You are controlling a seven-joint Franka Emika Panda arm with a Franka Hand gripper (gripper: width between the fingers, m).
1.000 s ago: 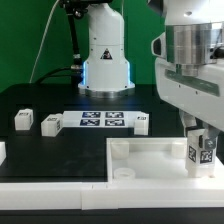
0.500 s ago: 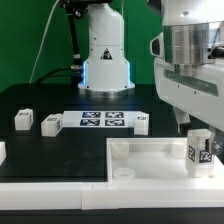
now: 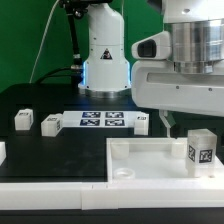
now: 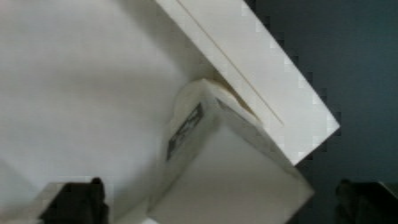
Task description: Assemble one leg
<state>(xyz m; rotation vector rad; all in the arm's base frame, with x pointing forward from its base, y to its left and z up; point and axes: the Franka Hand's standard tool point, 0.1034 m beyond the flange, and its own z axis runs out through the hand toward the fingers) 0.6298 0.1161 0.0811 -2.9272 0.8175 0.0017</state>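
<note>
The leg [image 3: 201, 150], a small white block with a black-and-white tag, stands upright in the large white tray [image 3: 150, 152] at the tray's corner on the exterior view's right. My gripper [image 3: 194, 122] is open just above it, the jaws spread wide and apart from the leg. In the wrist view the leg [image 4: 222, 150] lies between my two dark fingertips [image 4: 75, 203], against the tray's raised rim [image 4: 249, 60], and my gripper [image 4: 219, 205] holds nothing.
Three more white leg blocks sit on the black table: two [image 3: 23, 120] [image 3: 51, 124] at the exterior view's left, one [image 3: 141, 122] beside the marker board [image 3: 103, 121]. The robot base [image 3: 105, 62] stands behind. The tray's front rim has a round socket [image 3: 124, 172].
My gripper has opened and let go of the leg. The leg stays standing in the tray's corner.
</note>
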